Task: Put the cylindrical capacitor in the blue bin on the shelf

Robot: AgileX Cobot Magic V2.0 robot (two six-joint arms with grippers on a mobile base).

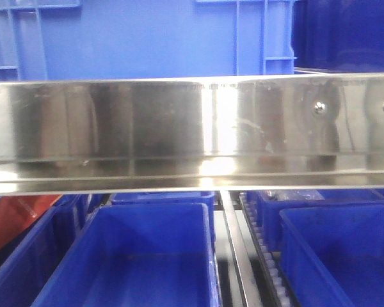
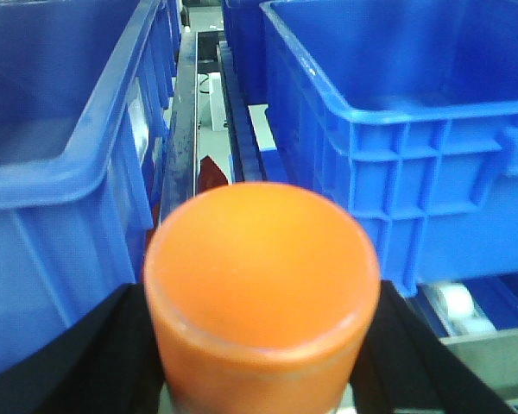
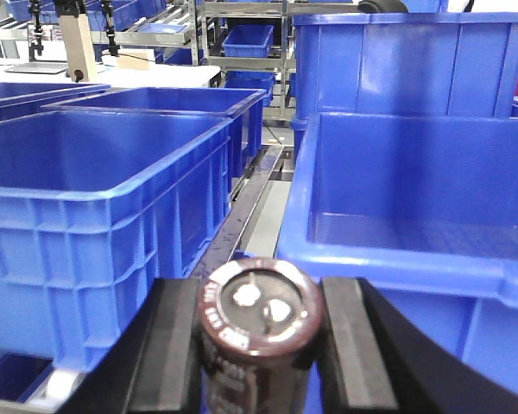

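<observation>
In the right wrist view my right gripper point(image 3: 261, 332) is shut on the cylindrical capacitor point(image 3: 261, 315), a dark brown cylinder with two silvery terminals on its end, held between the black pads just before the rim of a blue bin point(image 3: 397, 259). In the left wrist view my left gripper point(image 2: 263, 345) is shut on an orange cylinder point(image 2: 261, 276), held between two blue bins. The front view shows the shelf's shiny steel rail point(image 1: 192, 131) with blue bins point(image 1: 147, 256) below it; neither gripper shows there.
A large blue bin point(image 3: 95, 190) stands left of the capacitor, with a metal roller track point(image 3: 250, 207) between it and the right bin. More bins stand behind. In the left wrist view bins stand at left point(image 2: 60, 129) and right point(image 2: 414, 112). An orange-red thing point(image 1: 13, 217) lies low left.
</observation>
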